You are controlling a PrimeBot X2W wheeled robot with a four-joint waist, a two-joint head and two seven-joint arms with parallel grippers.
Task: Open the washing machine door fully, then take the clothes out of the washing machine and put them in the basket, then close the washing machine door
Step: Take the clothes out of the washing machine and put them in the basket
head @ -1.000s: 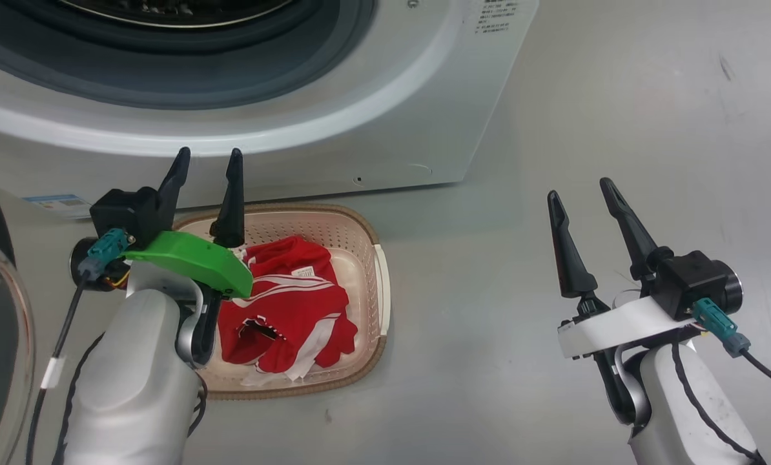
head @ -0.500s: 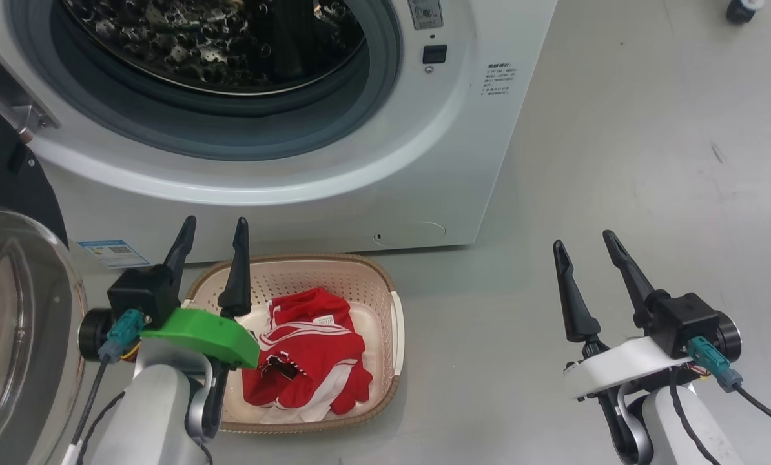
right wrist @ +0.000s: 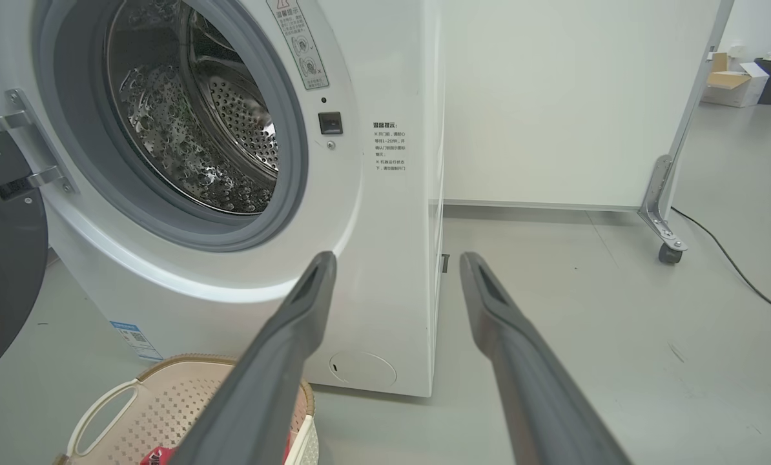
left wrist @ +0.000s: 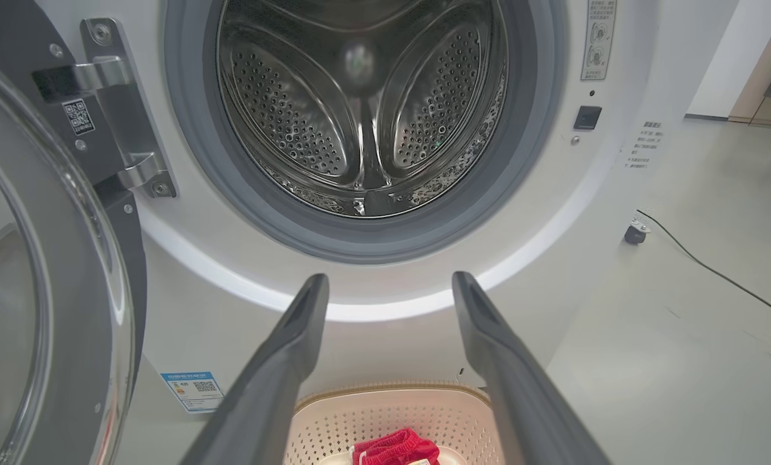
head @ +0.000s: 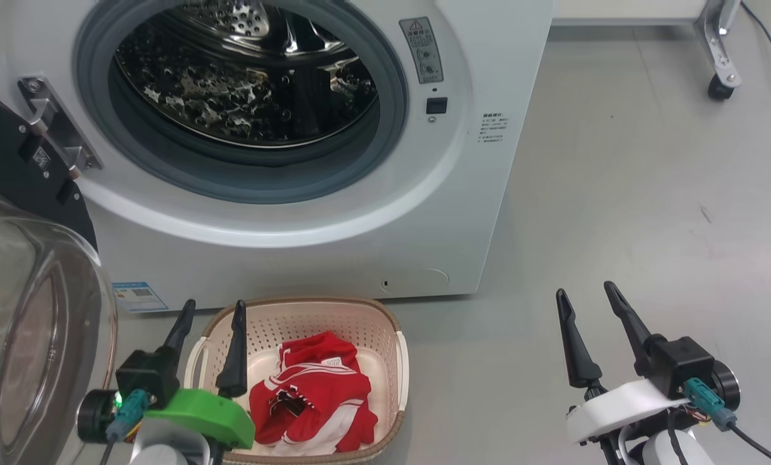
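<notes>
The washing machine (head: 334, 245), a big white box with a smooth enamel front, stands on the grey floor (head: 618, 194) with its mouth open. Its door (head: 11, 168), a round glossy black disc with a bulging clear glass bowl, hangs swung right out at the machine's left side on a bright metal hinge (head: 56, 123), so the opening step looks done. Inside the machine, behind the soft grey rubber ring (head: 256, 187), the drum (head: 243, 84) shows bare perforated steel with raised ribs. No cloth shows in the part that can be seen, so the unloading seems finished too. Just in front of the machine's lower panel sits the basket (head: 308, 303), a rounded cream plastic rectangle with holed walls, a brown woven-look rim and white handles. The clothes (head: 314, 400) lie crumpled in it, soft bright red fabric with white stripes. The left hand (head: 214, 303) hovers in front of the machine's lower left, its two long dark tapered fingers spread and holding nothing. The right hand (head: 584, 289) hangs off the machine's right front corner, likewise spread and empty. A small blue sticker (head: 139, 296) marks the machine's lower left. What is left, as I judge it, is closing the door.
</notes>
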